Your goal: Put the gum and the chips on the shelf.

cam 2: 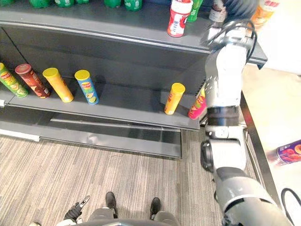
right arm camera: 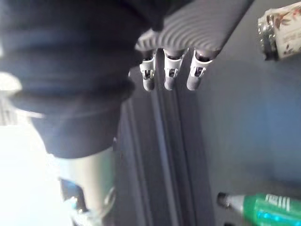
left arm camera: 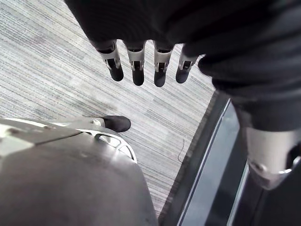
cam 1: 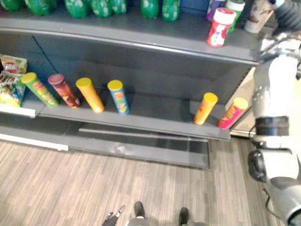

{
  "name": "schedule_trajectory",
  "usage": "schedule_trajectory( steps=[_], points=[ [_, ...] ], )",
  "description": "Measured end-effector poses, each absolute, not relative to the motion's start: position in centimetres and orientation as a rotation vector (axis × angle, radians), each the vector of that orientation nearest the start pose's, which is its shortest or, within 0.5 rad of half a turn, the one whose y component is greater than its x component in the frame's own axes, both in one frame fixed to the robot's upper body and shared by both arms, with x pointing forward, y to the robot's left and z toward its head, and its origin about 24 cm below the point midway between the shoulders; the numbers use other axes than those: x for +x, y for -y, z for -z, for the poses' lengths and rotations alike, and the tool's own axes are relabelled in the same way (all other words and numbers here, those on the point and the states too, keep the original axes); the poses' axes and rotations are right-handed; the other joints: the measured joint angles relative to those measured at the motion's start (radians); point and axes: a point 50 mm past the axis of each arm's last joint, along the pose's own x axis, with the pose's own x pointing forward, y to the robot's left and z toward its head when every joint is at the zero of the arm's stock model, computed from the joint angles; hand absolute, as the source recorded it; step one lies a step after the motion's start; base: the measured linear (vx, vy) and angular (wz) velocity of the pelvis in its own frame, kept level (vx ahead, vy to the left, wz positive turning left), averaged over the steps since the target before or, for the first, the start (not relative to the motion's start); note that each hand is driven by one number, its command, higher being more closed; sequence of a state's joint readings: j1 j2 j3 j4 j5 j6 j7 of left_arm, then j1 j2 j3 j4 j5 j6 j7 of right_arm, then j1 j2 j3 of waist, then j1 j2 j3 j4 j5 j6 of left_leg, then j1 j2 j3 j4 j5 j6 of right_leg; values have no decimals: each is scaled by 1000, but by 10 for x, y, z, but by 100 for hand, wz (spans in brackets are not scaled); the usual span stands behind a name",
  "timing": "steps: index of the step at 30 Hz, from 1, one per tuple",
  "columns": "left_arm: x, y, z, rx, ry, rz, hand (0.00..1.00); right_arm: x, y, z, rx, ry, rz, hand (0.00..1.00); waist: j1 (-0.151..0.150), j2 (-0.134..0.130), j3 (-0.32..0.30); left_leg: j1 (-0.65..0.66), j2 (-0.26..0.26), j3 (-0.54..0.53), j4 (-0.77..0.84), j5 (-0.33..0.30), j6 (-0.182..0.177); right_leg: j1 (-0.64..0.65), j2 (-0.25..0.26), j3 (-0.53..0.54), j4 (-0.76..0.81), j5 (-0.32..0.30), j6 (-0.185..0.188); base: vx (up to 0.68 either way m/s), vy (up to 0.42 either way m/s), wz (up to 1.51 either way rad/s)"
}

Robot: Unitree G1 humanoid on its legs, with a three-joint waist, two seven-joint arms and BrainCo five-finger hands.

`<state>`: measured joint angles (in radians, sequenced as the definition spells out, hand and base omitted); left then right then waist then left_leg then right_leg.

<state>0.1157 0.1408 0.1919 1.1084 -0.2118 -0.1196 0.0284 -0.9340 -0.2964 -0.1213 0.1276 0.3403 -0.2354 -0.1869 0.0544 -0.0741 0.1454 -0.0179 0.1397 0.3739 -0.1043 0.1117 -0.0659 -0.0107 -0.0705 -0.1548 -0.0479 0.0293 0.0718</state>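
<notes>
My right hand [right arm camera: 170, 77], fingers straight and empty, is up at the upper shelf [cam 1: 141, 30], near what I take for the gum canister [cam 1: 220, 27] standing there. The purple chips can [cam 2: 289, 151] stands low to my right, nearest that arm.

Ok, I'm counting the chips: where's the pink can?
In the left eye view the pink can stands at the right end of the lower shelf, just right of an orange can.

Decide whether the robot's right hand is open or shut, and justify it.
Open. On the right hand, the fingers extend straight in a row above the dark shelf, curled round nothing.
</notes>
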Motion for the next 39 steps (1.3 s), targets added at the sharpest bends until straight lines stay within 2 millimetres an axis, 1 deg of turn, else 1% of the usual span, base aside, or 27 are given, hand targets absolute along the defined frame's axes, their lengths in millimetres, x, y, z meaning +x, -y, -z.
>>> schedule_trajectory(
  steps=[2,3,4,5,6,7,8,10,11,13,14,16,17,18,19,20,21,22,24,25,26,27,28,29,30,34,39],
  points=[
    [70,-232,160,-107,-1073,-428,0,317,154,-296,287,974,-39,0,-12,0,-22,1,2,1,0,-1,-2,0,2,0,0,0,0,11,-6,-2],
    [69,-232,160,-100,-1079,-423,0,317,148,-286,296,947,-60,0,-14,0,-28,2,3,1,0,-2,-2,1,2,1,1,0,0,27,-9,-3],
    [68,-232,161,-96,-1089,-421,0,314,134,-266,335,886,-117,0,-15,0,-40,4,4,3,0,-3,-3,0,3,3,2,0,0,24,-9,-3],
    [67,-232,161,-96,-1090,-421,0,313,130,-262,346,872,-132,0,-15,0,-41,4,4,4,0,-3,-3,0,4,3,2,0,0,20,-11,-6],
    [67,-232,161,-97,-1094,-423,0,306,108,-238,403,792,-227,0,-17,0,-44,7,7,6,0,-3,-5,0,5,6,7,-1,-2,4,-8,-7],
    [67,-232,161,-97,-1096,-425,0,298,91,-221,446,732,-305,0,-17,0,-44,10,8,8,0,-5,-7,-1,6,9,11,-3,-3,0,-7,-8],
    [66,-232,161,-97,-1097,-428,0,295,84,-214,457,703,-340,0,-19,0,-44,12,8,10,0,-7,-9,-2,6,11,13,-4,-5,-10,-1,-7],
    [65,-232,161,-97,-1101,-445,0,282,59,-185,473,598,-454,0,-17,-3,-49,22,9,21,0,-13,-18,-2,6,21,19,-7,-6,-15,5,-10],
    [64,-232,162,-95,-1102,-451,0,278,56,-177,492,568,-474,0,-16,-4,-52,22,9,23,0,-14,-18,-4,6,24,19,-9,-3,-4,4,-8],
    [60,-234,162,-97,-1106,-474,0,261,50,-143,520,449,-511,0,-19,-10,-57,22,8,24,0,-14,-18,-7,4,27,25,-13,-6,2,2,-2],
    [59,-234,162,-102,-1108,-484,0,256,50,-133,524,411,-513,0,-20,-11,-58,22,7,23,0,-14,-18,-8,4,27,28,-14,-8,0,0,0],
    [52,-235,162,-115,-1118,-512,0,233,54,-88,570,237,-497,0,-24,-9,-57,21,4,25,0,-16,-16,-14,0,28,35,-23,-9,0,0,0],
    [51,-235,163,-124,-1121,-523,0,227,57,-74,571,181,-485,0,-24,-8,-58,22,3,25,0,-17,-15,-14,-1,28,35,-23,-9,0,0,0],
    [47,-235,164,-136,-1129,-539,0,215,62,-45,583,57,-456,0,-25,-5,-62,21,1,25,0,-18,-14,-14,-2,29,34,-23,-9,34,13,0],
    [46,-234,164,-136,-1132,-541,0,202,69,-13,574,-79,-409,0,-26,-4,-63,21,-1,26,0,-20,-12,-15,-4,30,34,-23,-9,35,14,-1],
    [46,-234,164,-137,-1132,-541,0,196,73,2,562,-142,-383,0,-26,-3,-63,21,-2,26,0,-20,-12,-15,-5,30,34,-23,-9,30,15,-1],
    [46,-233,164,-142,-1133,-545,0,183,85,32,548,-270,-311,0,-27,0,-62,20,-4,26,0,-22,-10,-16,-7,31,35,-23,-9,0,0,0],
    [45,-233,165,-149,-1133,-550,0,176,92,46,530,-331,-268,0,-27,3,-61,20,-6,26,0,-25,-7,-16,-9,31,35,-23,-9,31,21,0],
    [42,-229,166,-173,-1133,-569,0,150,132,94,381,-537,-81,0,-30,15,-61,20,-13,27,0,-27,-4,-19,-16,33,40,-26,-4,38,34,0],
    [41,-227,166,-177,-1133,-568,0,140,149,107,343,-601,-1,0,-31,20,-60,21,-16,28,0,-28,-2,-21,-19,35,45,-29,0,46,46,4],
    [40,-225,167,-183,-1136,-567,0,122,173,122,286,-690,120,0,-35,27,-63,22,-22,27,0,-29,-2,-22,-25,35,51,-33,5,42,40,3],
    [39,-224,167,-184,-1136,-567,0,118,177,125,278,-707,145,0,-36,29,-63,23,-23,27,0,-29,-2,-22,-26,35,51,-33,5,45,39,0],
    [39,-223,167,-188,-1140,-564,0,100,194,136,244,-789,239,0,-39,38,-65,24,-26,29,0,-31,-1,-22,-29,39,51,-33,6,37,28,-4],
    [39,-222,167,-188,-1140,-564,0,96,197,138,242,-804,258,0,-40,40,-65,25,-26,30,0,-32,-1,-22,-29,40,51,-33,6,49,28,-7],
    [38,-221,168,-191,-1143,-561,0,82,205,145,225,-863,318,0,-43,45,-65,27,-27,33,0,-34,-1,-21,-29,42,50,-34,6,51,17,-6],
    [37,-220,168,-195,-1146,-553,0,39,216,162,266,-1039,490,0,-48,59,-65,38,-27,46,0,-40,-2,-17,-29,52,51,-36,8,52,8,-9],
    [34,-218,169,-211,-1156,-552,0,21,220,166,310,-1092,596,0,-53,67,-65,42,-30,50,0,-46,-2,-15,-33,54,50,-38,12,49,13,-3]
  ],
)
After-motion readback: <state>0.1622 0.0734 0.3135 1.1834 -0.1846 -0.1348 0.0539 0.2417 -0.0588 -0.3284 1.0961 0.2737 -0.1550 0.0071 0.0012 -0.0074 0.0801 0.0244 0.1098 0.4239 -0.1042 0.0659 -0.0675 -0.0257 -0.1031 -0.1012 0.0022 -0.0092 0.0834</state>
